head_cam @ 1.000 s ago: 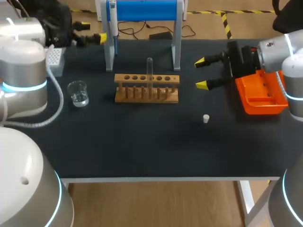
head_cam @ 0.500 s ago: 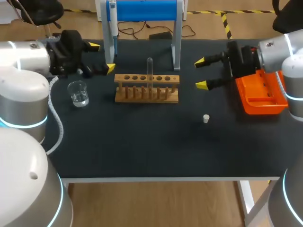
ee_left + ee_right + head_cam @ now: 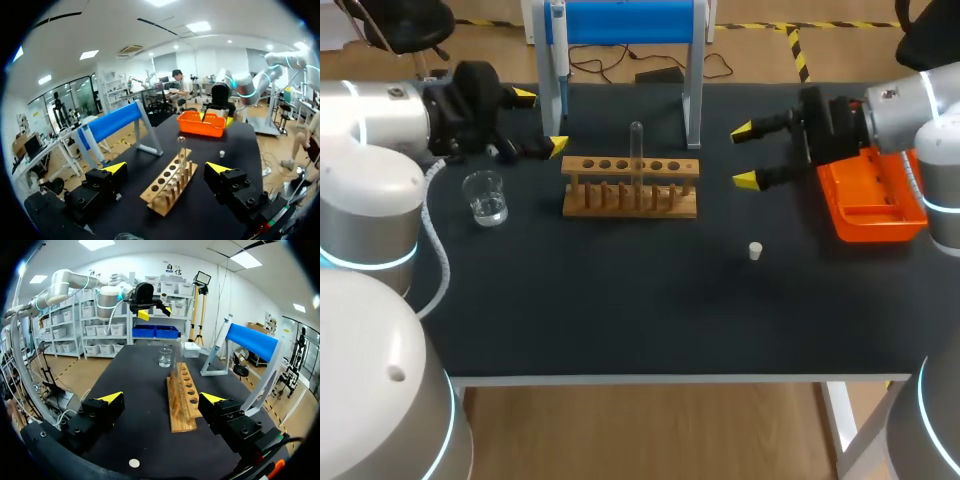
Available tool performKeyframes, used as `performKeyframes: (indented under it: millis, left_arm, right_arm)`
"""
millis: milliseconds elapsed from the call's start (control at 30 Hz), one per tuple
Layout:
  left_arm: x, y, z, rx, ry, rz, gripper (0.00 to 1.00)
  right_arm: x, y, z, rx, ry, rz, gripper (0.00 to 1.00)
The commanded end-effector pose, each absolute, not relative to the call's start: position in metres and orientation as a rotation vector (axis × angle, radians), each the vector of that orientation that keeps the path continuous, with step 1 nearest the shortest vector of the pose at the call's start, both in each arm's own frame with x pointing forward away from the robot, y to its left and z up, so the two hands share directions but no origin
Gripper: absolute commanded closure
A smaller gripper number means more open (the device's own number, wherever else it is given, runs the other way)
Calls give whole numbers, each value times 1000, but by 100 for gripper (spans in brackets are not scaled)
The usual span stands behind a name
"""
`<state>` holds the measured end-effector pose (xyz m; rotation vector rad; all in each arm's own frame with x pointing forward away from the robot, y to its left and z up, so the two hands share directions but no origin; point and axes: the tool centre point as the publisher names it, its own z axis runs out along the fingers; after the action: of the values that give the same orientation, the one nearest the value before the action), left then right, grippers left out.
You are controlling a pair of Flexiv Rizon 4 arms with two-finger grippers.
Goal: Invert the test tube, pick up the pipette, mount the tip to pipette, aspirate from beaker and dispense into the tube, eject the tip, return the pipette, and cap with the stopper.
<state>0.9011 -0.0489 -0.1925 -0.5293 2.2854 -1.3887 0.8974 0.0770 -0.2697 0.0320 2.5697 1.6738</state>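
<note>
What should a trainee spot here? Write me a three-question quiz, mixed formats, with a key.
1. True or false: the clear glass test tube stands vertical in the wooden test tube rack.
2. Where does the small white cylindrical stopper lie? A, on the black table, apart from the rack; B, in a rack hole; C, on top of the tube.
3. Fill in: the left end effector and the right end effector are both ____, holding nothing.
Key: 1 true; 2 A; 3 open.
</note>
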Motion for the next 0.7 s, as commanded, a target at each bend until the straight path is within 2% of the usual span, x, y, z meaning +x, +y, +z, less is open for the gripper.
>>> performKeyframes:
  millis: [33,700]
  left_arm:
    - [914,-53,-208,-457,2311,-1416,0]
    - [901,-71,-250,-337,2440,-1432,0]
  right_arm:
    - [897,76,-269,31,2574,1673,0]
    - [897,76,-269,31,2574,1673,0]
